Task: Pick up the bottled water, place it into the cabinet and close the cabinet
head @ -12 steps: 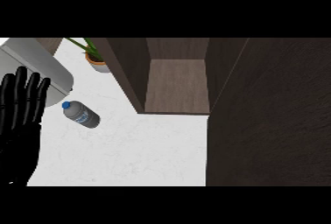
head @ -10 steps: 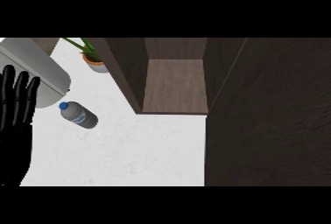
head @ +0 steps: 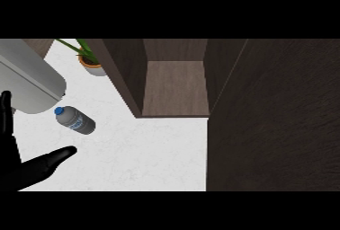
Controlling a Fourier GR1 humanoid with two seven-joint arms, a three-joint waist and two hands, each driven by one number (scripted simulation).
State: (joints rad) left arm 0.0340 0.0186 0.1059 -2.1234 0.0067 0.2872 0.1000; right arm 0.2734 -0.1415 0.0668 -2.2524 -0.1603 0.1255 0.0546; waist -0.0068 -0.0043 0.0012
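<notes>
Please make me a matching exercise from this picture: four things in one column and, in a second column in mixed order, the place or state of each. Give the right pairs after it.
Things
1. clear plastic water bottle with a blue cap
2. green plant in a small pot
3. dark brown wooden cabinet
4. black left hand

Place or state
A. fingers straight, at the view's lower left edge
B. standing upright on the white counter
C. open at the front
D. upright at the back, left of the cabinet

Pairs: 1-B, 2-D, 3-C, 4-A
</notes>
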